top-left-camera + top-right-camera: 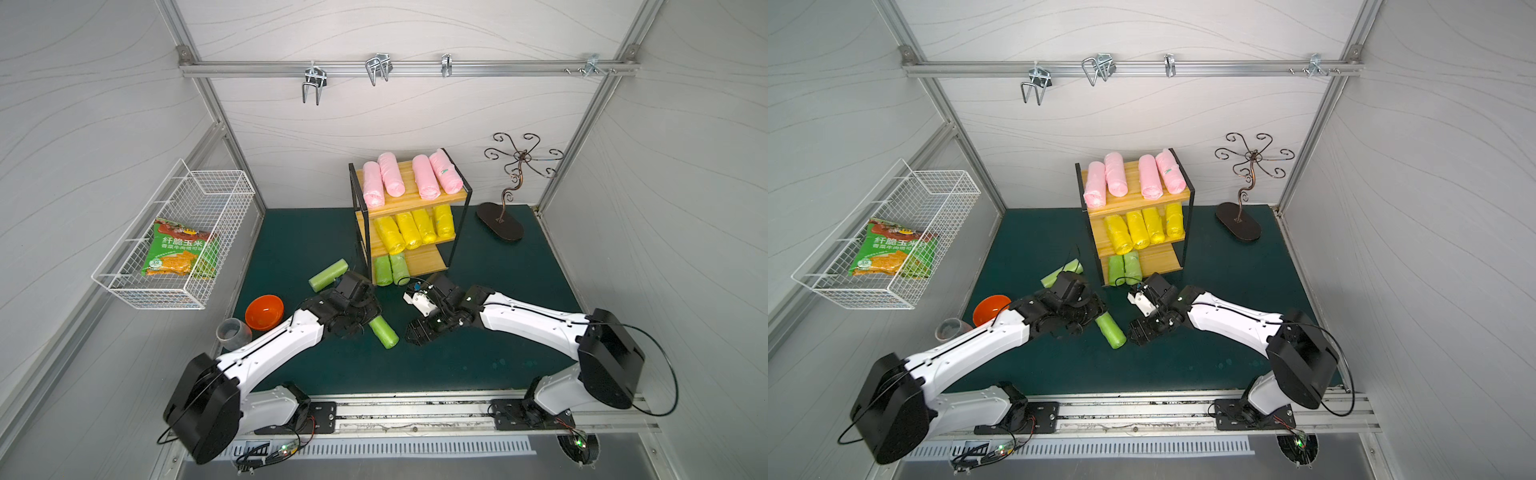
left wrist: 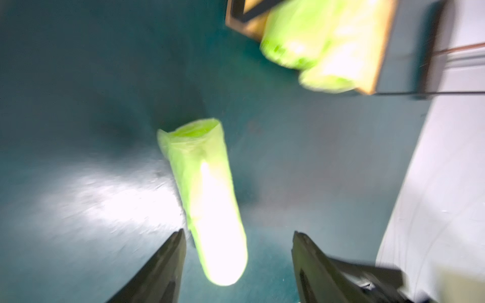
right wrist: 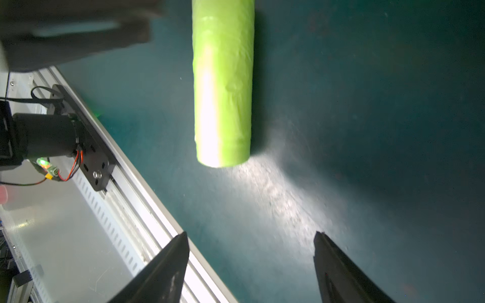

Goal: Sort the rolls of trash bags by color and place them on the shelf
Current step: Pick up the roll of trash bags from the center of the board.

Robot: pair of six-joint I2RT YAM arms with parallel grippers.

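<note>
Green roll [image 2: 207,196] lying on teal mat [image 2: 78,78], between parted fingers of left gripper [image 2: 237,232], ungripped, right gripper [image 3: 252,233] likewise spread wide

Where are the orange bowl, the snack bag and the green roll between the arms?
orange bowl [image 1: 264,311]: in a top view, its inside.
snack bag [image 1: 178,251]: in a top view, its printed front.
green roll between the arms [image 1: 385,334]: in a top view, its uncovered end.
</note>
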